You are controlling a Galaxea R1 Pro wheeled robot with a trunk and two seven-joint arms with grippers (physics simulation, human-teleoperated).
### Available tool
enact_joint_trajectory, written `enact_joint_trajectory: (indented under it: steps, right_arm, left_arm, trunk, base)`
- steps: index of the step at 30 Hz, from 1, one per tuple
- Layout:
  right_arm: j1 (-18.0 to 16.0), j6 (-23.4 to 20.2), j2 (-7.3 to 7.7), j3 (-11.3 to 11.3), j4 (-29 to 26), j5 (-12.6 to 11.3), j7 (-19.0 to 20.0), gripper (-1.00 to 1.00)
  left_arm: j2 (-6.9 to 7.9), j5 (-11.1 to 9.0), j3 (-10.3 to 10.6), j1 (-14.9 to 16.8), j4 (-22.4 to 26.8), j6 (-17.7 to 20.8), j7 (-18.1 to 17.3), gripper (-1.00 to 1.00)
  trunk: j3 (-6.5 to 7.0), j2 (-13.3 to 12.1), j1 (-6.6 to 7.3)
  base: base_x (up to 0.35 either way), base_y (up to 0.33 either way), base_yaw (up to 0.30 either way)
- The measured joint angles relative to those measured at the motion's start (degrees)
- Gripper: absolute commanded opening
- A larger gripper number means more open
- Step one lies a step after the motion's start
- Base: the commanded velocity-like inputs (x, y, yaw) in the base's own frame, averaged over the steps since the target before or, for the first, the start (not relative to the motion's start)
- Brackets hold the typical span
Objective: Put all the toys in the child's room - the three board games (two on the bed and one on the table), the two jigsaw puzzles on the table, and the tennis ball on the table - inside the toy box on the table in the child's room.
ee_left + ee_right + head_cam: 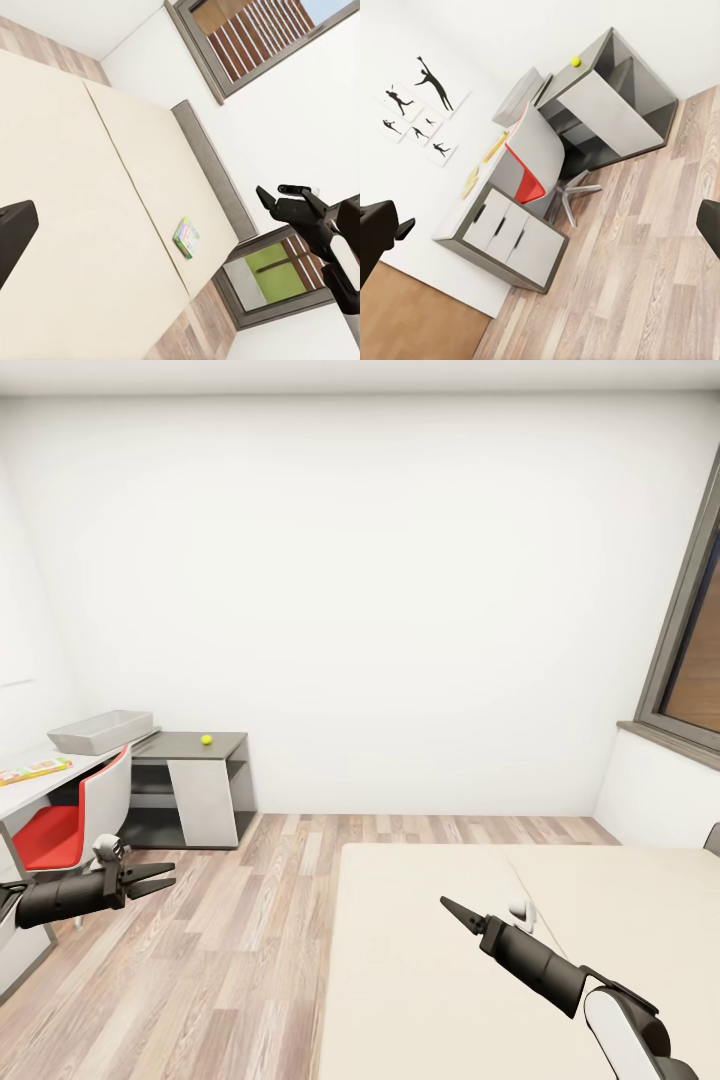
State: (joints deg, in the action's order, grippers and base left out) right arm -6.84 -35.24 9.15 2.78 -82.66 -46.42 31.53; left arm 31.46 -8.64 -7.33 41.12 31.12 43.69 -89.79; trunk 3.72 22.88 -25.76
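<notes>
Red-seated swivel chair (75, 815), grey-framed window (690, 660) — black silhouette wall pictures (420, 109)

I stood in a child's bedroom at home; a wide cream bed (520, 960) lay near me on plank flooring (250, 900); far left stood a white desk (510, 232) with a red-seated chair (70, 825); silhouette pictures (420, 109) hung above it.

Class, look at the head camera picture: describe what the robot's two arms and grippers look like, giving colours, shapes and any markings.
Both arms are dark charcoal cylinders. The left gripper has two black, tapering, pointed fingers, with a small white-and-grey knob-like part on the wrist behind it. The right gripper ends in similar slim black pointed fingers, and its arm joins a rounded white shell edged in black. No cables or markings are visible.
</notes>
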Motion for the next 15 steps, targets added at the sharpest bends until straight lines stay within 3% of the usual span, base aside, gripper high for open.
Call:
enact_joint_trajectory:
  steps: [15]
  right_arm:
    - [0.00, 0.00, 0.00, 0.12, -0.03, -0.16, 0.00, 1.00]
  left_arm:
    - [0.00, 0.00, 0.03, 0.00, 0.00, 0.00, 0.00, 1.00]
  trunk:
    - [0.00, 0.00, 0.00]
  base:
    - [0.000, 0.000, -0.001]
